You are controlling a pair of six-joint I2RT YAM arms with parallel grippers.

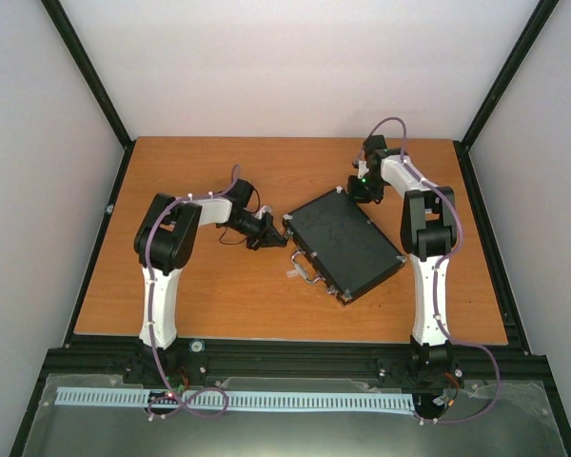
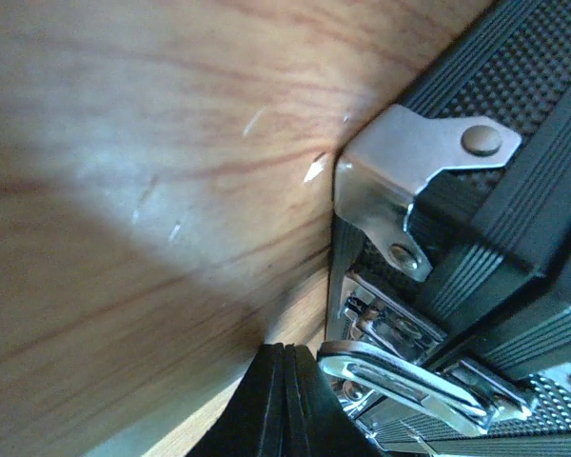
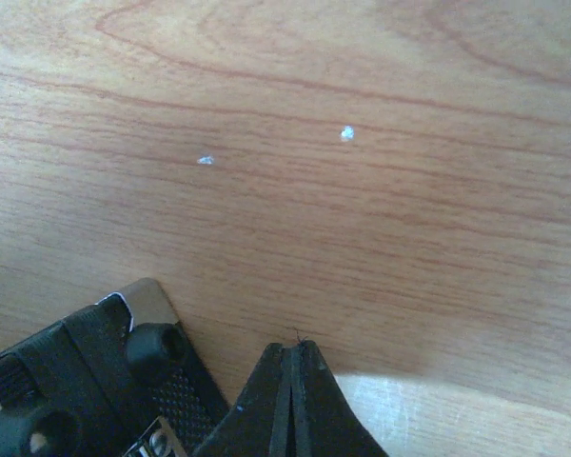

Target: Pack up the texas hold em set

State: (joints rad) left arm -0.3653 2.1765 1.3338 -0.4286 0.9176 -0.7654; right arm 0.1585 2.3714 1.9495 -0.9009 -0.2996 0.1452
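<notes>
Closed left claw (image 1: 279, 234), right claw (image 1: 359, 195) beside case (image 1: 347, 246)

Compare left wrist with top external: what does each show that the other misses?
Left wrist only: close detail of the silver corner bracket with its rivet, a chrome fitting below it, and the left gripper shut tight. Top external only: the whole case lying closed and skewed on the table, its handle, and the right gripper by its far corner. Both: the black case, the wooden table, and the left gripper at the case's left corner.
</notes>
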